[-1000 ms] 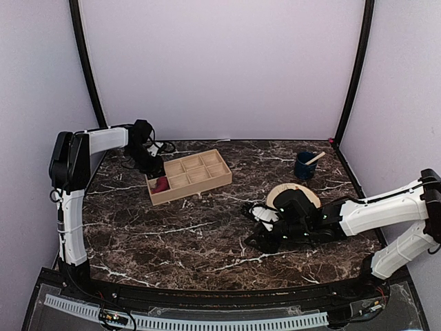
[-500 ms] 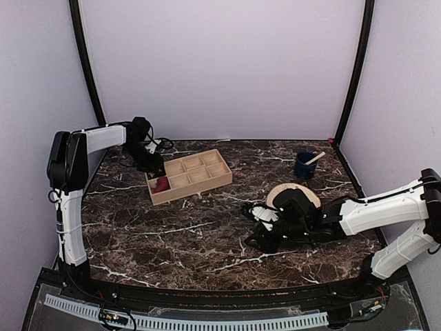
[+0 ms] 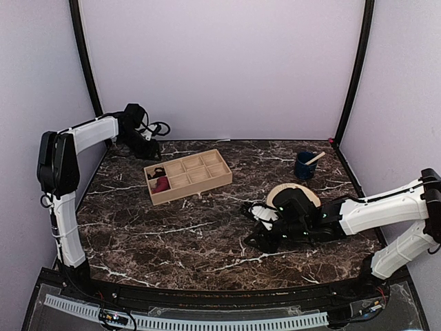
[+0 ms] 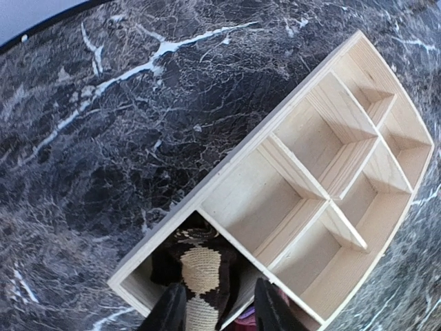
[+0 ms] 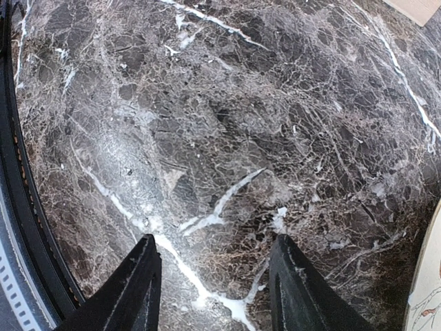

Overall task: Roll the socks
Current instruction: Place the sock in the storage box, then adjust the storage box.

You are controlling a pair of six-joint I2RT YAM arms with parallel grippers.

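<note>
A wooden compartment tray (image 3: pixel 200 174) sits at the back left of the marble table. Its near-left end compartments hold a rolled black-and-cream sock (image 3: pixel 157 172) and a red sock (image 3: pixel 161 184). In the left wrist view the black-and-cream roll (image 4: pixel 200 272) lies in the tray's (image 4: pixel 303 179) corner compartment, just below my left gripper (image 4: pixel 217 314). That gripper is open and empty above it, and it shows behind the tray's left end in the top view (image 3: pixel 149 149). My right gripper (image 3: pixel 258 233) is open and empty, low over bare marble (image 5: pixel 217 289).
A blue cup (image 3: pixel 304 165) with a wooden spoon stands at the back right. A round wooden plate (image 3: pixel 296 193) lies partly under my right arm; its edge shows in the right wrist view (image 5: pixel 428 296). The table's near edge (image 5: pixel 27 227) runs along the left of that view.
My left gripper has lifted nearly straight up, leaving the black-and-cream sock roll in the corner compartment. The right arm has not moved.
</note>
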